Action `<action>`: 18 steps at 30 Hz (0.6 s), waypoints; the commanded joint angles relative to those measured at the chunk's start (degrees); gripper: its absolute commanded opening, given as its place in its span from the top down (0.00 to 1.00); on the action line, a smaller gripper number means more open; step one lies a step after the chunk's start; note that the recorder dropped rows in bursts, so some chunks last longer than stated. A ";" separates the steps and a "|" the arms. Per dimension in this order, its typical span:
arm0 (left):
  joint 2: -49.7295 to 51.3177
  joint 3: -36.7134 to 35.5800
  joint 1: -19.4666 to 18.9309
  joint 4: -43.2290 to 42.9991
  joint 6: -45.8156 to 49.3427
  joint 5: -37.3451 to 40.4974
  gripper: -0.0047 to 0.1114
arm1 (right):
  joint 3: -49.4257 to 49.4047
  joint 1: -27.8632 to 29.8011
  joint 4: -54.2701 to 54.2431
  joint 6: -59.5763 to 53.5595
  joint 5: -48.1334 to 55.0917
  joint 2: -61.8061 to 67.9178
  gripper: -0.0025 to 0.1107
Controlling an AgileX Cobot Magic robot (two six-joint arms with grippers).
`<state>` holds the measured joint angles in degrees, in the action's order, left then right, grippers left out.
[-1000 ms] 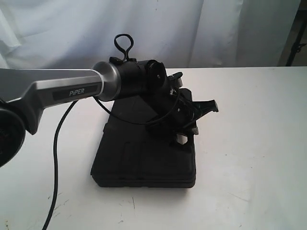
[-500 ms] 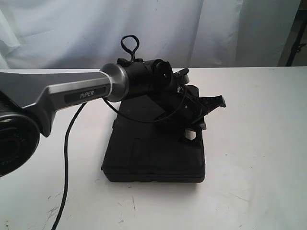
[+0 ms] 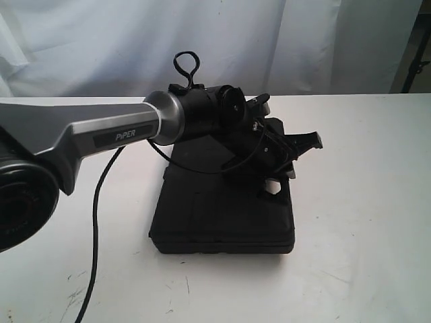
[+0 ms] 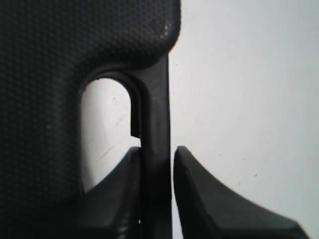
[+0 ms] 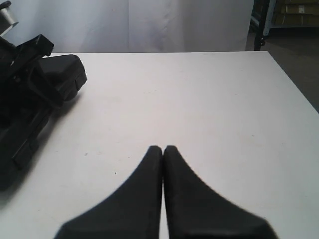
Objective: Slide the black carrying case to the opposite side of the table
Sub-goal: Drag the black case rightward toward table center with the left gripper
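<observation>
The black carrying case [image 3: 215,215] lies flat on the white table [image 3: 363,202], near the middle. My left gripper [image 3: 275,187] reaches down at the case's right edge. In the left wrist view the left gripper [image 4: 155,154] is shut on the case's thin handle bar [image 4: 154,109], one finger on each side, with the textured case body [image 4: 50,74] beside it. My right gripper [image 5: 163,149] hovers over bare table [image 5: 209,99] with its fingers pressed together and nothing between them. It is well apart from the case [image 5: 17,149].
The left arm's silver link [image 3: 81,134] and a black cable [image 3: 94,229] cross the left side of the table. White curtains [image 3: 269,40] hang behind the far edge. Small scuff marks [image 3: 182,286] show near the front.
The left arm has moved rightward with the handle in its grip, and the case has slid to the right across the table with it.
</observation>
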<state>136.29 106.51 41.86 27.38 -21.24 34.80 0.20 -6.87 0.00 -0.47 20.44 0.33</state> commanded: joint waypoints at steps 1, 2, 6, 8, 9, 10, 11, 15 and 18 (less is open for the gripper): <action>0.60 0.41 0.41 3.75 -0.52 -4.33 0.58 | -0.20 0.29 0.55 0.02 -0.82 -0.33 0.98; 0.60 0.41 0.41 3.75 -0.52 -4.03 0.55 | -0.20 0.29 0.55 0.02 -0.82 -0.33 0.98; 0.60 0.41 0.41 3.64 -0.52 -3.77 0.53 | -0.20 0.29 0.55 0.02 -0.82 -0.33 0.98; 0.49 0.41 0.41 3.39 -0.52 -3.77 0.54 | -0.20 0.29 0.55 0.02 -0.82 -0.33 0.98; 0.49 0.41 0.41 3.32 -0.52 -3.77 0.54 | -0.20 0.29 0.55 0.02 -0.82 -0.33 0.98; 0.36 0.41 0.41 3.33 -0.52 -3.77 0.54 | -0.20 0.29 0.55 0.02 -0.82 -0.33 0.98; 0.36 0.41 0.41 2.96 -0.52 -3.77 0.54 | -0.20 0.29 0.55 0.02 -0.82 -0.33 0.98; 0.23 1.24 0.41 -0.30 -0.52 -2.67 0.57 | -0.20 0.29 0.55 0.02 -0.82 -0.33 0.98; 0.23 3.32 0.41 -2.77 -0.52 -1.01 0.57 | -0.20 0.29 0.55 0.02 -0.82 -0.33 0.98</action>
<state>137.32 107.95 41.96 26.85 -21.52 32.71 0.20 -6.87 0.00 -0.47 20.44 0.33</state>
